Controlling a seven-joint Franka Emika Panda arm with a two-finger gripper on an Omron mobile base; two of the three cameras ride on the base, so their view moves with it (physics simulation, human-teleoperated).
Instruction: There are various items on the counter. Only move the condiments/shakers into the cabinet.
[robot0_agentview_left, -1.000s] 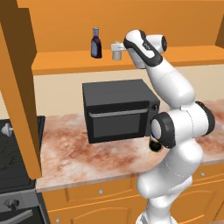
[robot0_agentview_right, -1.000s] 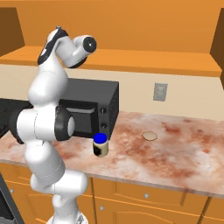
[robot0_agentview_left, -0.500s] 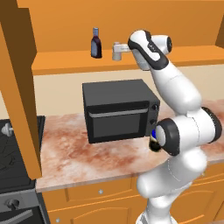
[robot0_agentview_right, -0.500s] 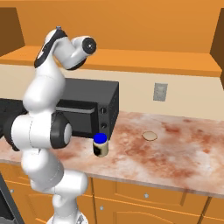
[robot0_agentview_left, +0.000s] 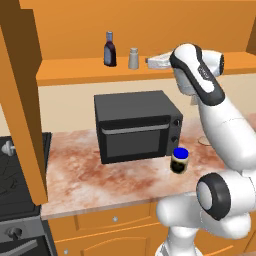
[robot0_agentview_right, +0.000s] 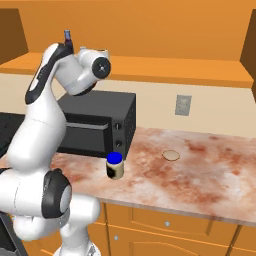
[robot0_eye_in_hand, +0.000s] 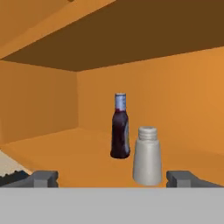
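On the cabinet's shelf board (robot0_agentview_left: 75, 70) the slim dark bottle (robot0_agentview_left: 109, 49) (robot0_eye_in_hand: 120, 127) and the small grey shaker (robot0_agentview_left: 133, 58) (robot0_eye_in_hand: 147, 156) stand upright side by side. My gripper (robot0_agentview_left: 150, 61) (robot0_eye_in_hand: 113, 178) is open just right of the shaker at shelf height, a short gap away and holding nothing. Both fingertips (robot0_eye_in_hand: 43, 178) stand wide apart. The bottle's cap (robot0_agentview_right: 67, 36) peeks over my arm. On the counter (robot0_agentview_left: 75, 170) the blue-lidded dark jar (robot0_agentview_left: 180, 161) (robot0_agentview_right: 115, 165) stands in front of the microwave's right corner. The flat tan disc (robot0_agentview_right: 171, 155) lies further right.
A black microwave (robot0_agentview_left: 135, 125) (robot0_agentview_right: 95, 125) sits on the counter under the shelf. The cabinet's tall door panel (robot0_agentview_left: 20, 100) hangs open at the left, above a dark stove (robot0_agentview_left: 15, 165). A wall outlet (robot0_agentview_right: 183, 105) is behind the disc.
The jaws have opened and let go of the grey shaker, which now stands free on the shelf. The hand has drawn back to the right, away from it.
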